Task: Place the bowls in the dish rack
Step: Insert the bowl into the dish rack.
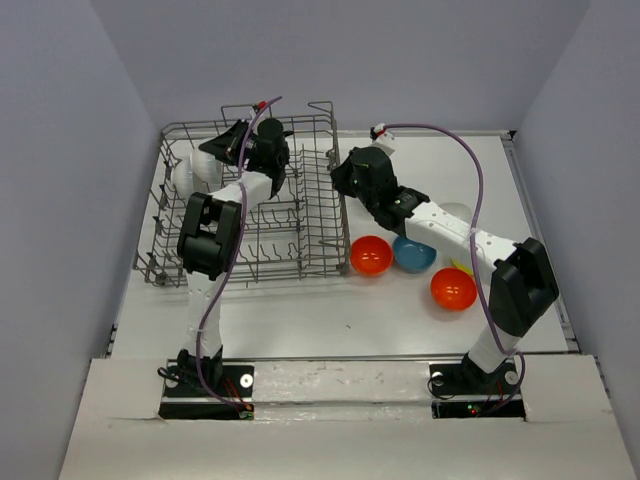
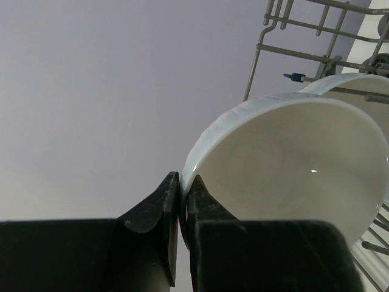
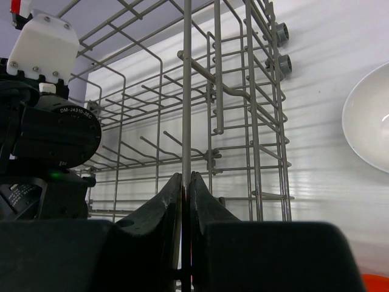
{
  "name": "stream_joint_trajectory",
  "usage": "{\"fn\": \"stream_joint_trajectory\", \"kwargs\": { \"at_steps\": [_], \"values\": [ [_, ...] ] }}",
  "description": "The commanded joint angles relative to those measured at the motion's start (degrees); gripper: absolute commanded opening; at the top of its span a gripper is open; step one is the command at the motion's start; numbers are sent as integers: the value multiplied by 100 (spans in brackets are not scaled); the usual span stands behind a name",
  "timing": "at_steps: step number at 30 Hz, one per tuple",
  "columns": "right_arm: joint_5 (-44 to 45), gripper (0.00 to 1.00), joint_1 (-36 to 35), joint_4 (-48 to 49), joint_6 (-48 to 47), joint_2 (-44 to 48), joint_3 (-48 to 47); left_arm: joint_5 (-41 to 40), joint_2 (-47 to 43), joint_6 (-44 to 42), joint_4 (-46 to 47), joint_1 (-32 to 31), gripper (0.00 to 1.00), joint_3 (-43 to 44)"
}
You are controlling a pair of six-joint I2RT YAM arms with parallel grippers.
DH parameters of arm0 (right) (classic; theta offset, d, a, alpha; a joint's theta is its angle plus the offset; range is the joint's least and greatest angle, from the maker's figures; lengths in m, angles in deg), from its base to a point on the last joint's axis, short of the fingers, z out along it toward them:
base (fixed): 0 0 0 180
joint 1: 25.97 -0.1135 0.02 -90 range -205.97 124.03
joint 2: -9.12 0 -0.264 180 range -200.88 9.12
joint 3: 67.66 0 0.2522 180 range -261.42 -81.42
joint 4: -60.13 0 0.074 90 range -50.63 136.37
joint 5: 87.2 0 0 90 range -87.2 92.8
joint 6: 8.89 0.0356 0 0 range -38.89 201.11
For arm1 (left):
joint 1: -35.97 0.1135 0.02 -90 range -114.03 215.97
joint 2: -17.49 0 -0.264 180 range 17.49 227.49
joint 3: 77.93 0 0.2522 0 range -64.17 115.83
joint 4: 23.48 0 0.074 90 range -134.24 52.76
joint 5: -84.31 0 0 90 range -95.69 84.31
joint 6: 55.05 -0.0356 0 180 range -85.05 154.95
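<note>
The left arm (image 1: 210, 240) and right arm (image 1: 450, 232) have white shells between black joints, each with a purple cable (image 1: 420, 126). Fingers (image 3: 152, 225) are black wedges; one black motor housing (image 3: 58, 137) bears white lettering under a screwed white cap (image 3: 42, 45)

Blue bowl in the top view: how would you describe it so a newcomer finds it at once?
Find the grey wire dish rack on the table's left half. Off its near right corner lie loose bowls. The blue bowl sits between two orange-red bowls, partly under the right arm, and is the only blue one.
</note>
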Motion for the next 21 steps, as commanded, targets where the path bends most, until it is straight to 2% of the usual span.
{"fn": "stream_joint_trajectory", "kwargs": {
  "at_steps": [1, 11, 21],
  "values": [
    [-101, 1, -108, -250, -141, -312, 295, -122, -47, 67, 59, -9, 0, 402],
    [-171, 1, -108, -338, -176, -338, 225, -122, 129, 410, -653, -18, 0, 710],
    [-171, 1, -108, -373, -255, -417, 242, -157, 261, 533, -908, -9, 0, 789]
  ]
}}
